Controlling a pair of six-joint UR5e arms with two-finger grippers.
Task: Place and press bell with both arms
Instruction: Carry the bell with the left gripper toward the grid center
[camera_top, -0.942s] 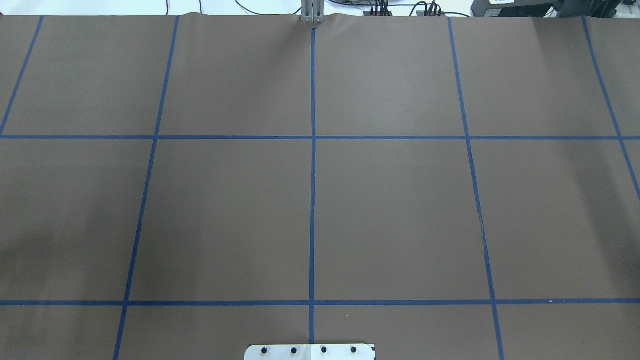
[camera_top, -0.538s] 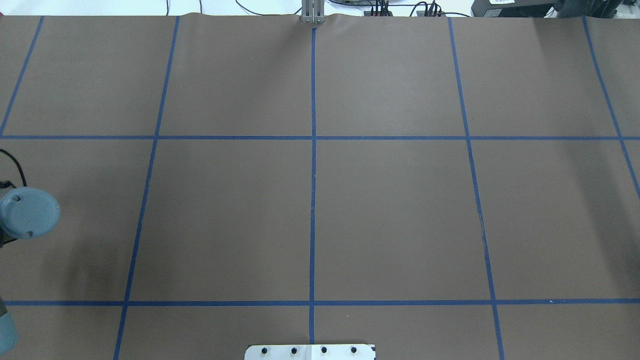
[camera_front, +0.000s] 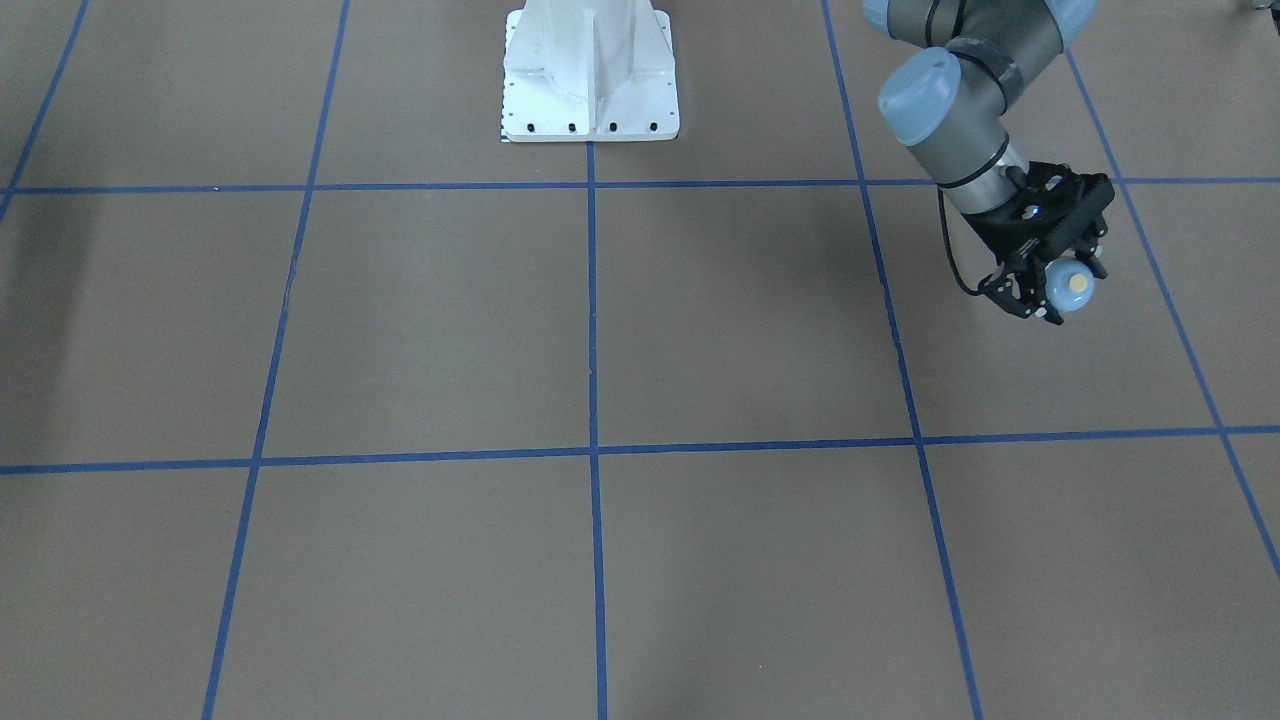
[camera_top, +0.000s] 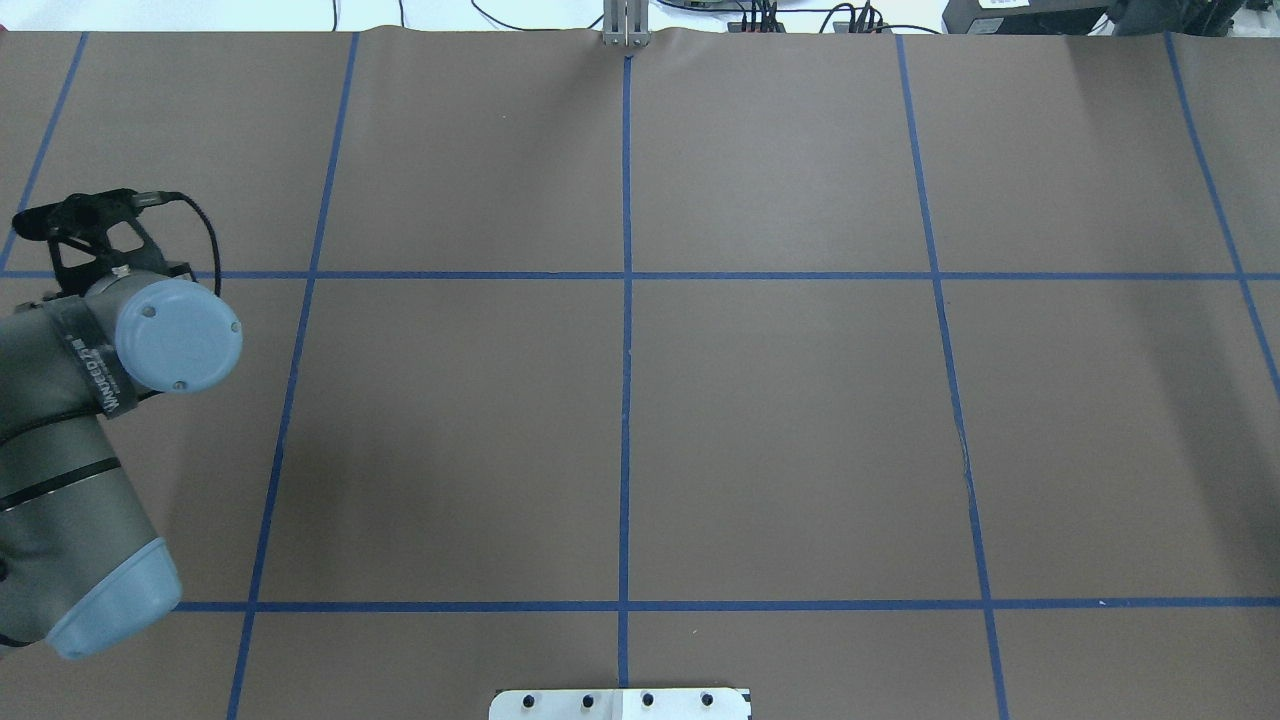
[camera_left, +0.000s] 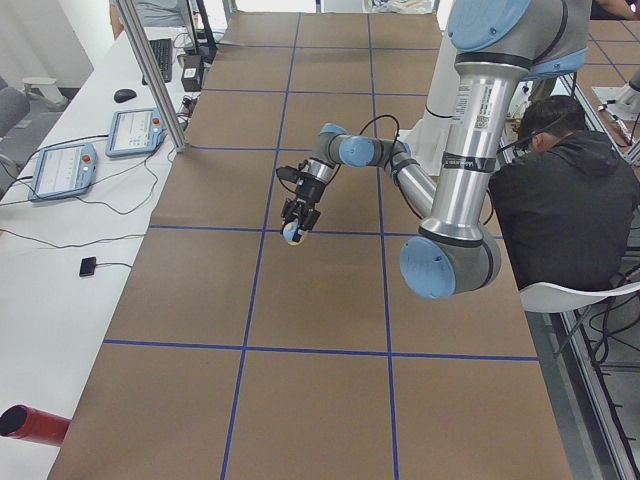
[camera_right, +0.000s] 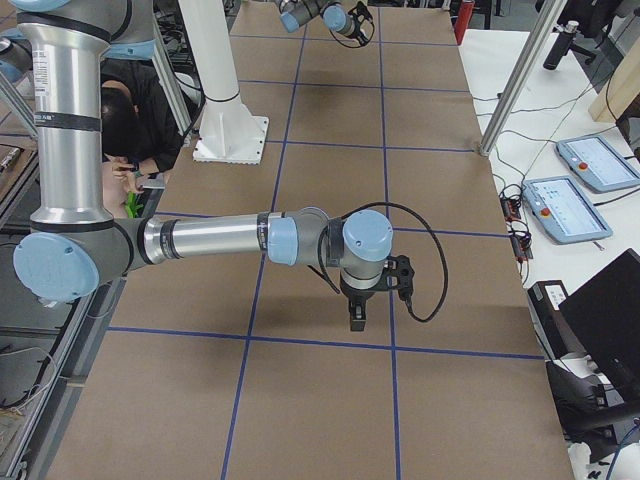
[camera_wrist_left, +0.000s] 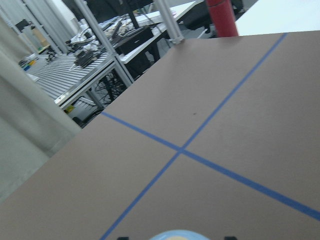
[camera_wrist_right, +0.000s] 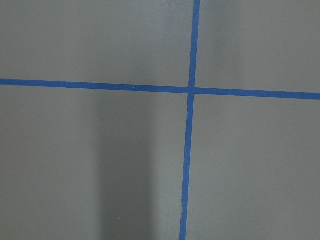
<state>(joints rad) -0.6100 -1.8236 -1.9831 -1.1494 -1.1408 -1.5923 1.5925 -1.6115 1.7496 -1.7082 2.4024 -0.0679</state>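
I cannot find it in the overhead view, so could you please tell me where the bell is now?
The bell is held in the left gripper, on the front-facing view's right, over the table near a blue tape line.

Light-blue bell (camera_front: 1060, 291), cream button (camera_front: 1078, 284); brown table (camera_front: 420, 320) crossed by blue tape grid (camera_front: 592, 300).

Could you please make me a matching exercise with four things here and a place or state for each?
Things:
1. small light-blue dome-shaped bell
2. black two-finger left end effector
3. white pedestal base
4. red cylinder

Places or states:
A. off the brown table cover, beside it
B. standing on the cover
C. held in the air above the cover
D. shut around the bell

Pairs: 1-C; 2-D; 3-B; 4-A
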